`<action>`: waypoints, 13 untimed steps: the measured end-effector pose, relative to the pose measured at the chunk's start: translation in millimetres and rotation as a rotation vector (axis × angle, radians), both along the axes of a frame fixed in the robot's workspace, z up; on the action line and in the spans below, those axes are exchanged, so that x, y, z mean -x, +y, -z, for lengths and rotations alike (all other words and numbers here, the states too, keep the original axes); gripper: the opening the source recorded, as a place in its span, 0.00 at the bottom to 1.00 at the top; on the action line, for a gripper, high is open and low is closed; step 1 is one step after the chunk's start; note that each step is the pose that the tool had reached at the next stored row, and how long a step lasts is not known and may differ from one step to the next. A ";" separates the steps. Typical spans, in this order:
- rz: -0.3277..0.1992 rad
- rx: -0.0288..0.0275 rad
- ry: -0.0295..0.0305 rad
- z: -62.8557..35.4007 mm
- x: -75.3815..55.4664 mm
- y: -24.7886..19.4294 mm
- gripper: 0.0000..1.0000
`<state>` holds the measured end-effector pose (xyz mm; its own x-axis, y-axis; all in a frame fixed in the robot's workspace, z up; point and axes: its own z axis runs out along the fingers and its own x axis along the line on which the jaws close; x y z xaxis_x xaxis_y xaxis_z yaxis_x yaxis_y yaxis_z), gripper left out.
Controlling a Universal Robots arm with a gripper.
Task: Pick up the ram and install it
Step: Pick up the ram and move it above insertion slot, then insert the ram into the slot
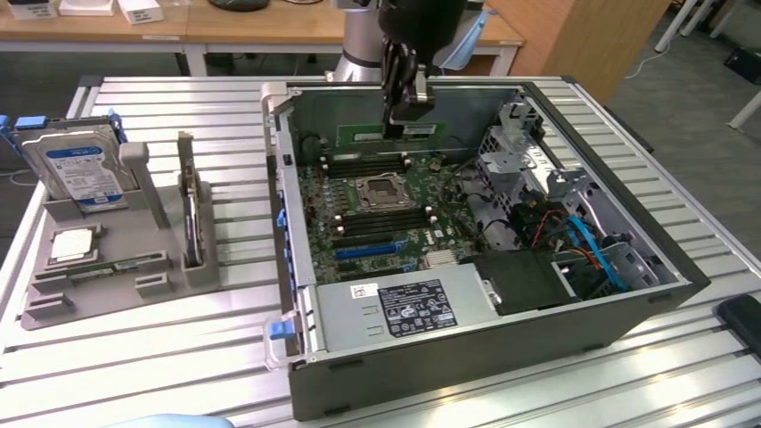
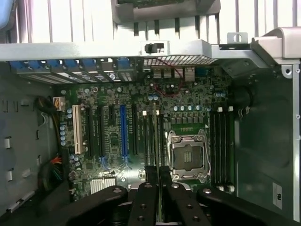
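Desk: You have a slatted metal desk carrying an open computer case and, towards the exterior view's left, a grey parts holder.

Computer case: It lies on its side with the panel off, so you look straight down onto the motherboard.

Parts holder: It keeps a blue-labelled hard drive and a dark expansion card standing on edge, well apart from the work.

Motherboard: The empty processor socket sits in the middle, with dark memory slots running along both of its sides.

Hand: It hangs from the arm above the far part of the case. In the wrist view its fingers are closed together on a thin edge-on board.

Ram: The green stick is clamped in the hand, held level and on edge well above the board. In the wrist view its edge lines up with the slot bank beside the socket.

Step in hand: By the look of it the pick-up is done and you are in the installing step, with the stick over the slots but not yet seated.

What the next move calls for: Judging from this, you need the stick square to one slot, its ends inside the slot's latches, then an even push straight down; a tilt would jam one end.
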<state>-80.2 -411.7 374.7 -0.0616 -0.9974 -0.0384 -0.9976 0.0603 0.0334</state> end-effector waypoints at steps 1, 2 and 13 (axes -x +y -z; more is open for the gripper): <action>0.000 -0.0001 -0.0001 0.0 -0.6 1.9 0.13; 0.000 -0.0001 -0.0001 0.1 -1.1 3.7 0.13; 0.001 -0.0001 0.0001 0.0 -4.3 12.6 0.13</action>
<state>-75.8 -399.2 374.7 -0.0626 -0.9973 -0.0384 -0.9976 0.0613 0.0335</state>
